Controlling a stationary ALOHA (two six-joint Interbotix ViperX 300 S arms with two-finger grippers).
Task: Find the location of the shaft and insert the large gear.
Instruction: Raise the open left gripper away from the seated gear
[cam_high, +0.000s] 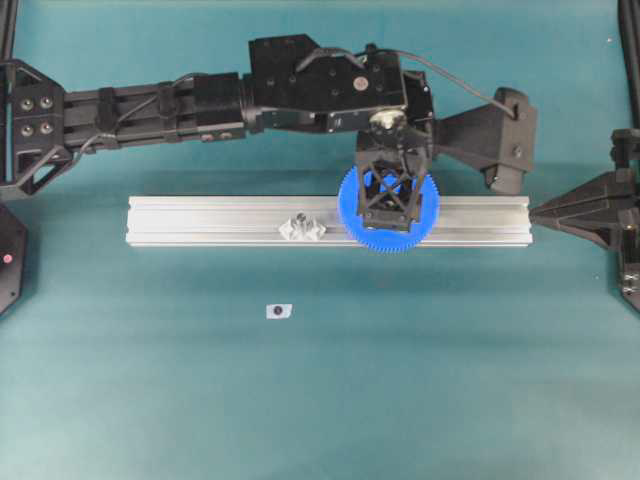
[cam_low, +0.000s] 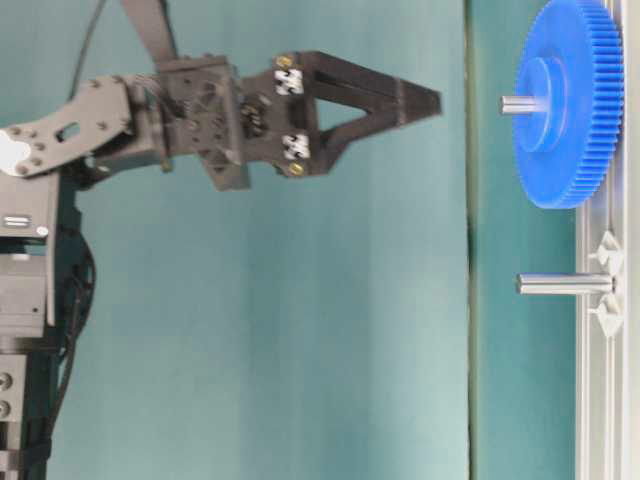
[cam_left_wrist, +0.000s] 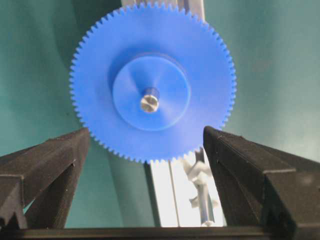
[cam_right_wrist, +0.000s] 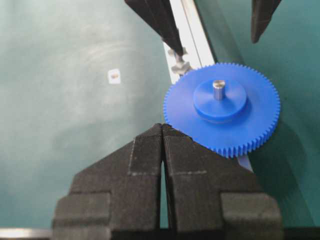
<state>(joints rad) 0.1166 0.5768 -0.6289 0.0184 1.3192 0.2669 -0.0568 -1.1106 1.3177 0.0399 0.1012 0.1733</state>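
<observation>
The large gear (cam_high: 352, 205) is a bright blue toothed disc lying flat on the aluminium rail (cam_high: 200, 220). The shaft's silvery tip (cam_left_wrist: 149, 102) sticks up through its hub hole; it also shows in the right wrist view (cam_right_wrist: 218, 89) and the table-level view (cam_low: 518, 103). The shaft's base is hidden under the gear. My left gripper (cam_high: 388, 195) hangs above the gear, open, its fingers (cam_left_wrist: 55, 165) either side of the rim and apart from it. My right gripper (cam_right_wrist: 162, 129) is shut and empty, near the rail's right end (cam_high: 535, 212).
A second silvery pin (cam_low: 560, 283) with clear diamond pieces at its base stands on the rail left of the gear (cam_high: 300, 226). A small white piece with a dark centre (cam_high: 278, 311) lies on the teal table in front of the rail.
</observation>
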